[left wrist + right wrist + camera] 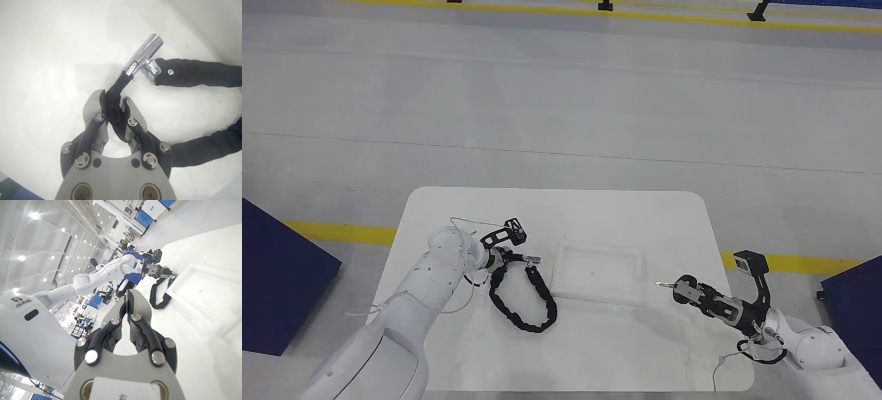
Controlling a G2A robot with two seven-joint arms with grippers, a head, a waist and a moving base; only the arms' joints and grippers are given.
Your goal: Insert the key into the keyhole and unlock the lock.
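At the left of the top view, the left jaws are clamped on the chain lock (525,310), low over the white table (442,215). They pinch its black woven sleeve a short way behind the lock cylinder (144,54). The sleeve is soft, ribbed fabric that bunches where it is squeezed, and the rest of the chain lies as a limp loop on the table below the jaws in the frame. The cylinder is a short, smooth chrome tube, hard and mirror-bright. In the left wrist view it slants toward the upper right, away from the jaws, with its free end farthest from them. A stubby chrome pin (152,69) on the chain's other end sits against its side. The keyhole itself cannot be seen, though it is probably in that free end, which in the top view points right. A shallow rectangular tray on the table, matte white, lies in the middle of the frame. At the lower right, the right jaws are pressed together on a thin flat metal piece, seemingly the key (661,285), whose tip pokes left toward the tray. Key and cylinder are well apart with the tray between them, and their long axes run roughly along the same left-right line, so the right arm would have to carry the key leftward to the cylinder's free end.
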